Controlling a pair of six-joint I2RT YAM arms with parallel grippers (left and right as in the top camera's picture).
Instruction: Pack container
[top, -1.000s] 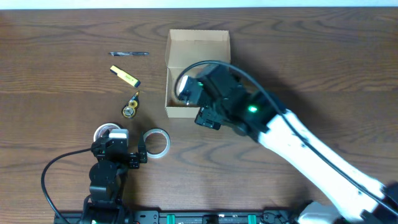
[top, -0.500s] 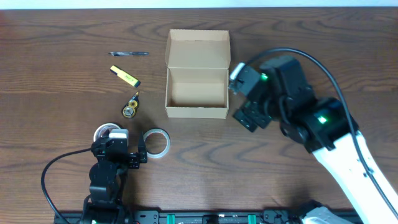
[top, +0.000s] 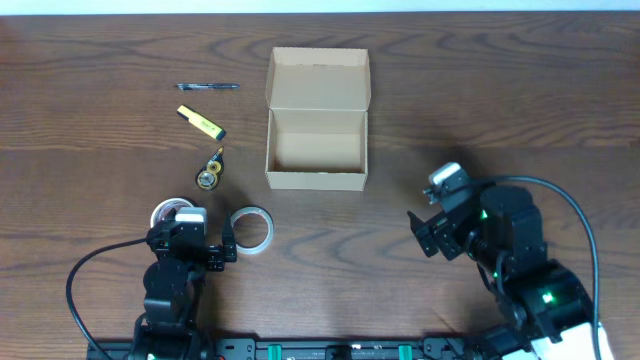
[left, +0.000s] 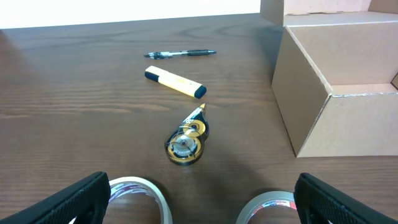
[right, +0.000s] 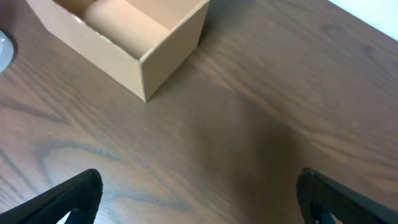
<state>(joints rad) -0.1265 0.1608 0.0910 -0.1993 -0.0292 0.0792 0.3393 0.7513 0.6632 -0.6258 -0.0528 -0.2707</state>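
The container (top: 316, 150) is a tan cardboard box at the table's middle back, with its flap lid (top: 318, 80) hinged open away from me. From overhead its inside looks bare. The box's right corner (right: 146, 59) shows at the upper left of the right wrist view. My right gripper (top: 430, 210) (right: 199, 202) hovers open over bare wood, right of and nearer than the box, holding nothing. My left gripper (top: 193, 238) (left: 199, 202) sits open at the front left. Its fingers flank two tape rolls, a white one (left: 140, 196) and a clear one (left: 267, 208).
Left of the box lie a black pen (top: 207, 87), a yellow highlighter (top: 200, 121) and a round correction-tape dispenser (top: 210, 172). The two tape rolls (top: 172, 212) (top: 252, 230) lie near the front left. The table's far edge runs along the top.
My right arm has pulled back from over the box to the front right, jaws still open. The left arm and the loose items have not moved.
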